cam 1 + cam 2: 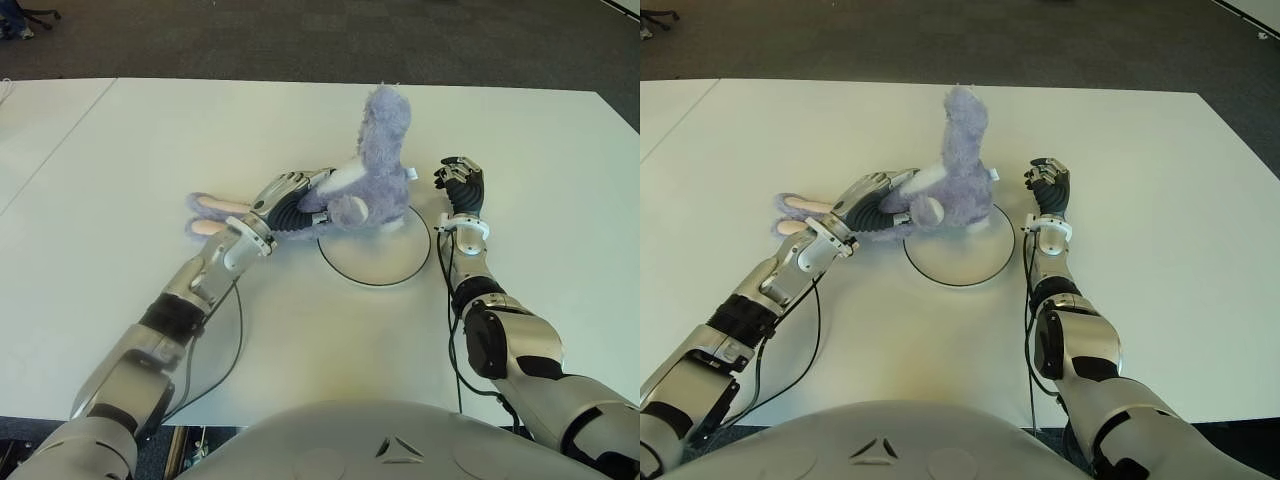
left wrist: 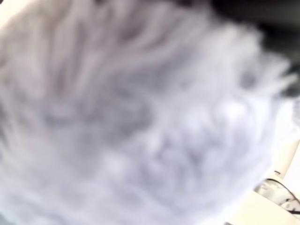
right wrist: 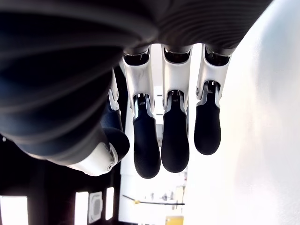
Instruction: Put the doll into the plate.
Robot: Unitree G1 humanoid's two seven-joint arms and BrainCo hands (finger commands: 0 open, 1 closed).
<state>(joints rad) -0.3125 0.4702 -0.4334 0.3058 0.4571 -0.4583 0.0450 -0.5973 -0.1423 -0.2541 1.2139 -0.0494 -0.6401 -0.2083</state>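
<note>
Left eye view: the left hand (image 1: 290, 200) is seen with its fingers wrapped around the head end of a purple plush doll (image 1: 372, 165), which is held at the far-left rim of a round white plate (image 1: 392, 262). The doll's body is over the plate's far-left part; whether it touches the plate cannot be told. Just behind the left hand, on its outer side, the doll's two pale pink and purple ears are seen lying on the table. A black cable (image 1: 232, 340) is seen running along the left forearm onto the table.

The right hand (image 1: 460, 185) is shown just beside the plate, on its right, with fingers loosely curled and nothing held.

Left wrist view is filled almost wholly by blurred purple fur (image 2: 140, 112), so the grasp itself is not shown there. Right wrist view shows the dark fingertips (image 3: 175, 140) hanging apart, empty.

The surface is a white table (image 1: 120, 150); dark carpet (image 1: 300, 35) is seen beyond its far edge.
</note>
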